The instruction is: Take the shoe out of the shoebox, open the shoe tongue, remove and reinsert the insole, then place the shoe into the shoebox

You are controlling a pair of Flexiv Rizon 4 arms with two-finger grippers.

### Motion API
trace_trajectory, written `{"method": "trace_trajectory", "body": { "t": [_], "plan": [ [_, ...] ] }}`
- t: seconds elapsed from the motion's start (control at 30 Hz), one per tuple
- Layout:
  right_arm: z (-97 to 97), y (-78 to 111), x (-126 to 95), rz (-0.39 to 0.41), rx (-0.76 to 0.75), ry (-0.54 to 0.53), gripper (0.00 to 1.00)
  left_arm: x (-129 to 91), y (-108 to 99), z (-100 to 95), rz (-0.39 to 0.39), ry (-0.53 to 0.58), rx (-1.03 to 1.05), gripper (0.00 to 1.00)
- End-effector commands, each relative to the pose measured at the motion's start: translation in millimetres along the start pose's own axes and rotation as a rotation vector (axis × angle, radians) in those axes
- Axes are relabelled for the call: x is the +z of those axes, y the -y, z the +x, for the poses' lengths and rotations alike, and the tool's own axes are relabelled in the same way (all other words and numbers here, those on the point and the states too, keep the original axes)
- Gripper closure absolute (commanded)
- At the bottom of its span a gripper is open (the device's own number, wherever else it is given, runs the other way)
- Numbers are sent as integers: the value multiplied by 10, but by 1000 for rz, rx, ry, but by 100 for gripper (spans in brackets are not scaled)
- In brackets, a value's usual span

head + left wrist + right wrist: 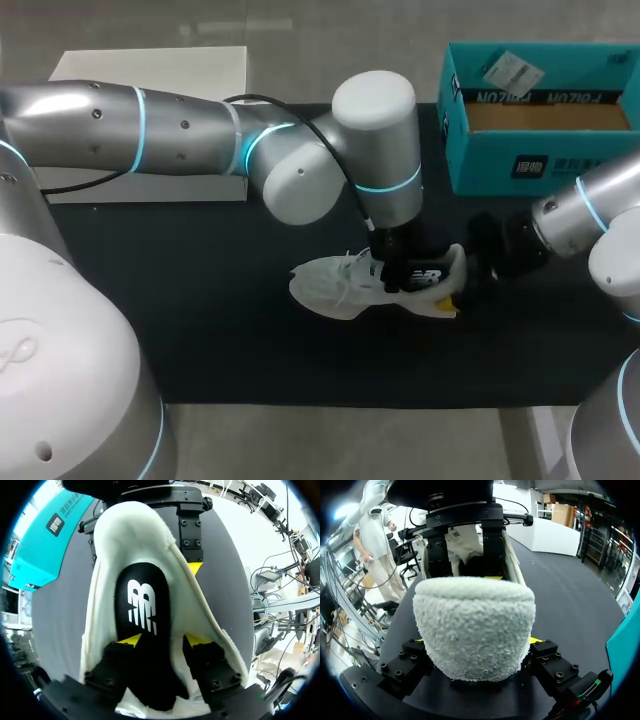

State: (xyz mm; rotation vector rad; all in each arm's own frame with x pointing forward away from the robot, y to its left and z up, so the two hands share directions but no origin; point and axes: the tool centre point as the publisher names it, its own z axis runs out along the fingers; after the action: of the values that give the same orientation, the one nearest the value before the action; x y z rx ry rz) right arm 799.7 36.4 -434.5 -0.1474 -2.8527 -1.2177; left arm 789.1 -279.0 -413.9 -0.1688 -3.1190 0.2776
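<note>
A white shoe (335, 285) stands upright on the black mat, toe to the left. My left gripper (395, 280) comes down into its opening. In the left wrist view its fingers (131, 640) stand apart inside the shoe over the black insole (142, 605), which lies flat; the gripper (164, 641) is open. My right gripper (458, 285) is at the heel. In the right wrist view the fleecy heel (472, 625) fills the gap and both fingers press its sides, so this gripper (477, 642) is shut on the shoe. The teal shoebox (540, 150) stands open at the back right.
A white flat box (150, 70) lies at the back left, partly under my left arm. A paper tag (510, 72) rests inside the shoebox. The black mat (200, 330) spreads wide in front and to the left of the shoe.
</note>
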Motion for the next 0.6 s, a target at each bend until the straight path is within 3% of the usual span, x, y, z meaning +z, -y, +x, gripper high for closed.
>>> {"method": "trace_trajectory", "body": {
  "t": [0.03, 0.2, 0.5, 0.6],
  "plan": [
    [-13, 28, 47, 3, 3, 2, 100, 81, -7, 45, -9, 10, 3, 39],
    [-13, 28, 47, 3, 3, 2, 100, 190, 9, 30, -33, 65, 17, 40],
    [-13, 28, 47, 3, 3, 2, 100, 351, -26, -112, -55, 179, -31, 9],
    [-13, 28, 47, 3, 3, 2, 100, 378, -49, -154, -63, 210, -37, 8]
  ]
}}
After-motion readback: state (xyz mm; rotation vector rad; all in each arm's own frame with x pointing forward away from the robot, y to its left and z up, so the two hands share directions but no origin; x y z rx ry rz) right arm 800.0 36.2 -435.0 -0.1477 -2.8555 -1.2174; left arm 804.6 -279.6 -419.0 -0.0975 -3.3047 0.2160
